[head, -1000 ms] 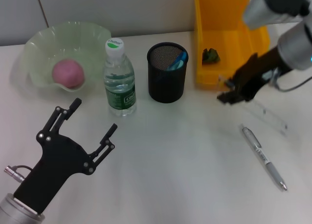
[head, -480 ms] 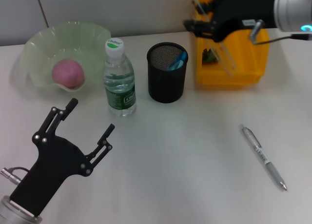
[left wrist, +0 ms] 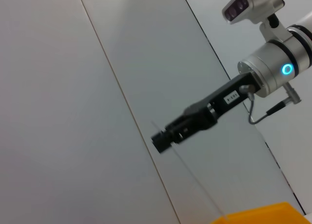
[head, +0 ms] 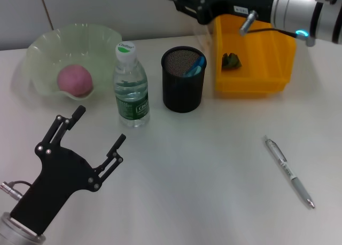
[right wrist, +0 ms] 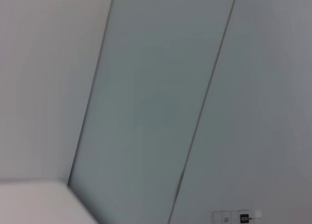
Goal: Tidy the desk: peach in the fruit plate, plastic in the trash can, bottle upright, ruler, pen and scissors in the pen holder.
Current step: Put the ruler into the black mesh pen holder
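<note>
The black mesh pen holder [head: 183,78] stands upright on the white desk [head: 203,159] and serves as the reference point here. A blue-handled item [head: 194,66], likely the scissors, already sits inside it.

The right gripper [head: 181,0] hangs in the air above and slightly behind the pen holder, its arm reaching in from the robot's right. Its fingers are pinched together on a clear plastic ruler [left wrist: 187,173], which slants down from the fingertips toward the pen holder. In the left wrist view the ruler shows as a thin transparent strip hanging from the dark gripper tip [left wrist: 160,141]; in the head view it is barely visible.

The left gripper [head: 96,141] rests low, well in front of the pen holder and to the robot's left, fingers spread wide, holding nothing.

Just left of the pen holder stands a capped water bottle [head: 130,86], upright. Farther left, a peach [head: 75,79] lies in the pale green fruit plate [head: 43,47]. Just right of the pen holder sits a yellow bin [head: 267,53] with a crumpled dark green scrap [head: 231,61] inside. A silver pen [head: 289,172] lies flat on the desk, well in front and to the right.
</note>
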Robot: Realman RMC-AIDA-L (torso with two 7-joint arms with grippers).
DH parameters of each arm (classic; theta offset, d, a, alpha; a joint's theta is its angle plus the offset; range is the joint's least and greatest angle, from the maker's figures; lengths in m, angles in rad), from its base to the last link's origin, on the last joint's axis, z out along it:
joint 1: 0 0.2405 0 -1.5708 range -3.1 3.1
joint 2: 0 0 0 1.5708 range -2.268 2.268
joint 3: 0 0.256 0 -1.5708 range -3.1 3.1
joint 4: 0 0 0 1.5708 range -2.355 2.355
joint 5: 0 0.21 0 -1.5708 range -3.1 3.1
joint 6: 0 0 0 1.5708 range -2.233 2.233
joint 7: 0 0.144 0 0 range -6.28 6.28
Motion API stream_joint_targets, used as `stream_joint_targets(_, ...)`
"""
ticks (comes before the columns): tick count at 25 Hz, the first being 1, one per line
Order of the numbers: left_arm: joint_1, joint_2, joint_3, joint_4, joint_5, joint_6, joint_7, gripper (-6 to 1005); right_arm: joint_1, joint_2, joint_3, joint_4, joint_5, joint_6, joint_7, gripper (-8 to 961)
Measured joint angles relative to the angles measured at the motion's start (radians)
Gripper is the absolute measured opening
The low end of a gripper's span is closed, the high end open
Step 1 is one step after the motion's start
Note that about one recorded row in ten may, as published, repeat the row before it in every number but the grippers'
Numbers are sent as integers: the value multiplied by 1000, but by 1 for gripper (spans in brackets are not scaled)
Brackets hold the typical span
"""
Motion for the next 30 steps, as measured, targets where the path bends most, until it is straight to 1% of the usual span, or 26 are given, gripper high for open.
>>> stream_joint_targets(1,0,0,0,-2,0,0,0,783,0,0,0,0,0,0,0,455)
stream_joint_targets(4,-1,0,-1,-4,0,-1,0,783,5,-1,-7,91,199,16,-189,462)
stream_joint_targets(5,-1,0,-1,-5,0,-2,0,783,15,-2,-8,154,314,15,-290,464)
stream_joint_targets(6,-1,0,-2,-6,0,-2,0,783,15,-2,-8,154,314,15,-290,466)
stream_joint_targets(8,-1,0,-2,-7,0,-2,0,783,25,-2,-9,218,414,14,-381,471)
stream_joint_targets(9,-2,0,-3,-7,0,-2,0,783,34,-2,-10,270,479,14,-438,473)
stream_joint_targets(10,-2,0,-3,-7,0,-2,0,783,39,-2,-11,298,512,13,-458,475)
stream_joint_targets(11,-2,0,-4,-8,0,-2,0,783,39,-2,-11,298,512,13,-458,477)
stream_joint_targets(14,-2,0,-7,-9,0,-2,0,783,53,-1,-14,382,574,12,-497,484)
stream_joint_targets(16,-2,0,-7,-10,0,-2,0,783,58,0,-14,403,578,12,-504,488)
stream_joint_targets(19,-2,0,-8,-11,0,-2,0,783,85,1,-13,483,612,2,-531,495)
stream_joint_targets(20,-2,0,-8,-12,0,-2,0,783,107,1,-13,551,671,-21,-578,497)
stream_joint_targets(21,-2,0,-8,-12,0,-2,0,783,107,1,-13,551,671,-21,-578,500)
stream_joint_targets(24,-2,0,-8,-12,0,-2,0,783,131,1,-13,631,770,-65,-671,506)
stream_joint_targets(25,-1,0,-7,-12,0,-2,0,783,149,1,-13,674,807,-83,-713,508)
stream_joint_targets(26,-1,0,-7,-12,0,-2,0,783,149,1,-13,674,807,-83,-713,511)
stream_joint_targets(29,0,0,-4,-11,0,-3,0,783,177,1,-6,728,823,-89,-735,517)
stream_joint_targets(30,0,0,-4,-11,0,-3,0,783,196,1,-4,768,823,-90,-745,520)
